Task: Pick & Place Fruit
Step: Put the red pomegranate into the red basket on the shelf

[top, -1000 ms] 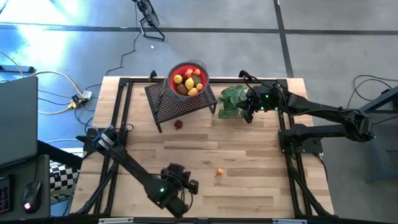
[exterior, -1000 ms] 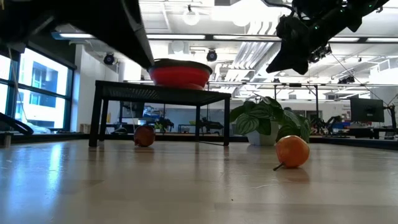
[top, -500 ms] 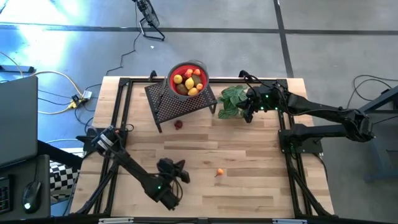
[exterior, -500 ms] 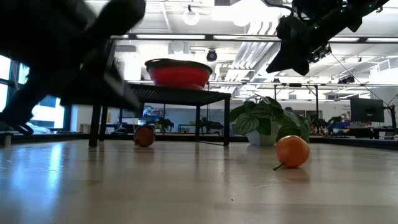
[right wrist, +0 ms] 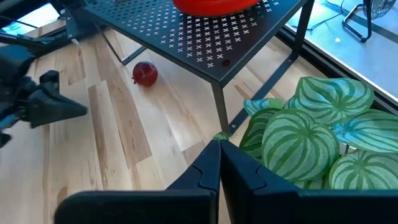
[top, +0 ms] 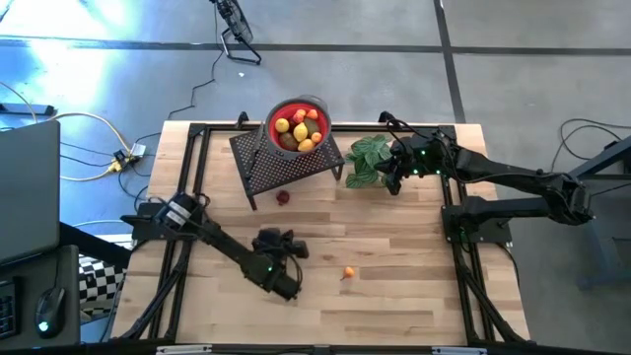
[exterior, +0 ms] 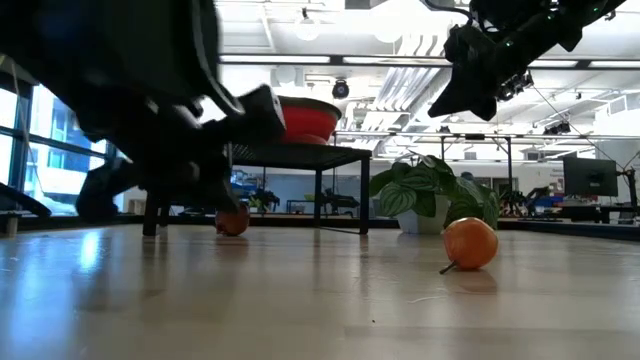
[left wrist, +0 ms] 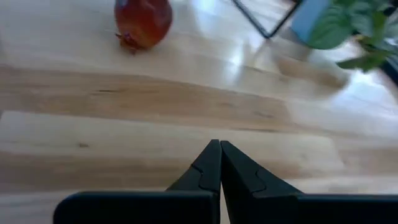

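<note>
Near the bench (top: 394, 237) middle, left end effector (top: 296, 247) with fingers pressed together and holding nothing, dark red fruit (top: 283, 197) lying ahead toward the rack (top: 286, 163), orange fruit (top: 348, 274) beside, right end effector (top: 387, 176) also closed, farther off over the plant (top: 367, 158).
</note>
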`<control>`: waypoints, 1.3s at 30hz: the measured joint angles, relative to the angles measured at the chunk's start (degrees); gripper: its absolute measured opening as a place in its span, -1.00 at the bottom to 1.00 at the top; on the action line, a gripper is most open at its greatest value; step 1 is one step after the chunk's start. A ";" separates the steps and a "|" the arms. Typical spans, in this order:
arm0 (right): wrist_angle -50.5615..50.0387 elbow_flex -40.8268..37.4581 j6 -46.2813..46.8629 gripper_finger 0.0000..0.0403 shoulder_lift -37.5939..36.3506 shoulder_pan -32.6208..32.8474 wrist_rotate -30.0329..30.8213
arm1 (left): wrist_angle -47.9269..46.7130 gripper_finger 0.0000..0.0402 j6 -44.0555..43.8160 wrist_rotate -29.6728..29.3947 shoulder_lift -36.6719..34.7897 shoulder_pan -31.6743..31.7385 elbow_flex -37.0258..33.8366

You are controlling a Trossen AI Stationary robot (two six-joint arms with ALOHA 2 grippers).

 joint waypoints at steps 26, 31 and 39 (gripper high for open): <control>0.00 0.00 -0.02 -0.99 0.00 0.00 -0.15 | 1.38 -1.00 19.91 2.65 -0.02 7.62 8.17; 0.00 0.00 0.05 -0.99 0.00 -0.02 -0.17 | 1.36 -1.00 20.20 7.15 -0.02 10.01 8.15; -0.61 0.00 -0.48 -0.99 0.00 -0.02 -0.19 | 1.28 -1.00 22.56 20.17 -0.02 12.29 8.13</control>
